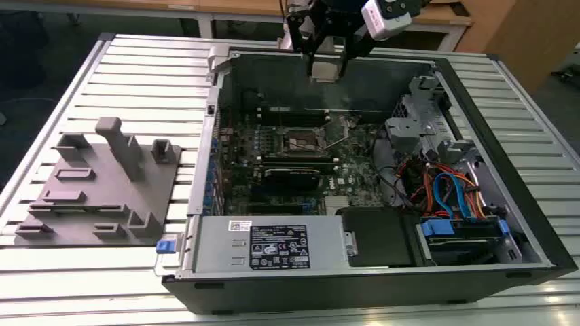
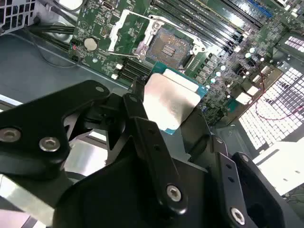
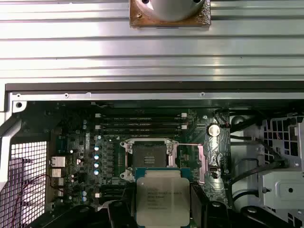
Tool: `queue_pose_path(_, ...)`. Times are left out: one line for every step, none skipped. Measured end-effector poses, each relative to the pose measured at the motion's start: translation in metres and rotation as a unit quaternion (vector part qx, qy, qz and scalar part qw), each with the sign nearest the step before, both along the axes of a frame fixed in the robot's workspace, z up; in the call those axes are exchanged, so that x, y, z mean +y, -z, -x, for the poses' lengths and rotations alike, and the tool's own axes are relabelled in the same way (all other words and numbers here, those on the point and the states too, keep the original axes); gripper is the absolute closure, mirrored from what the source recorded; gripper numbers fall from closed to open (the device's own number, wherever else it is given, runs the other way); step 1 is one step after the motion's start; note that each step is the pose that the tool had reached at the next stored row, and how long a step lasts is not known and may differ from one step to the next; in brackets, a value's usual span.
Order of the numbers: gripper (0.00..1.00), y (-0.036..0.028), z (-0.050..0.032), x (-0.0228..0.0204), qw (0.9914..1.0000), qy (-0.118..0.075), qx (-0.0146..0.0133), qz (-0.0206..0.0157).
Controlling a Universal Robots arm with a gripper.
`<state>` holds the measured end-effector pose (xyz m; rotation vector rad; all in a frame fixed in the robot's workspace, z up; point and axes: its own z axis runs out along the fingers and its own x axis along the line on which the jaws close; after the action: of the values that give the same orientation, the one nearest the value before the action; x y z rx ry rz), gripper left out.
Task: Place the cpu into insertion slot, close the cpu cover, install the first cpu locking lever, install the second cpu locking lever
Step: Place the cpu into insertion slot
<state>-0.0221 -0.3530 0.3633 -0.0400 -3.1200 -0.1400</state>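
The claw (image 1: 327, 65) hung closed on the cpu (image 3: 162, 197), pinching it by two opposite edges, silvery top outward. In the exterior view it was above the far wall of the open computer case (image 1: 363, 295) on the slatted table (image 1: 136, 75), well above the board. The insertion slot (image 1: 305, 140) lay nearer than the claw, about mid-board, bare and dark inside its thin metal rim. In the second wrist view the cpu cover (image 2: 115, 34) was swung open beside the slot, so the recess looked free to take the chip.

The step in hand seemed to be the placing itself, not yet begun over the slot. Done well, it would keep the chip flat and its edges square to the rim, as the first wrist view already suggested, then bring it directly over the recess before any descent. A straight, gentle drop would matter: any sideways drag could harm the contacts. The raised cover was the edge to steer clear of.
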Motion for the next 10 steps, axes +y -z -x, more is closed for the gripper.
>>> queue_pose_path(0.45,0.0,0.0,0.0,1.0,0.0,0.0,0.0)
queue_pose_path(0.45,0.0,0.0,0.0,1.0,0.0,0.0,0.0)
queue_pose_path(0.45,0.0,0.0,0.0,1.0,0.0,0.0,0.0)
queue_pose_path(0.45,0.0,0.0,0.0,1.0,0.0,0.0,0.0)
queue_pose_path(0.45,0.0,0.0,0.0,1.0,0.0,0.0,0.0)
queue_pose_path(0.45,0.0,0.0,0.0,1.0,0.0,0.0,0.0)
queue_pose_path(0.45,0.0,0.0,0.0,1.0,0.0,0.0,0.0)
queue_pose_path(0.45,0.0,0.0,0.0,1.0,0.0,0.0,0.0)
queue_pose_path(0.45,0.0,0.0,0.0,1.0,0.0,0.0,0.0)
queue_pose_path(0.45,0.0,0.0,0.0,1.0,0.001,0.0,0.0)
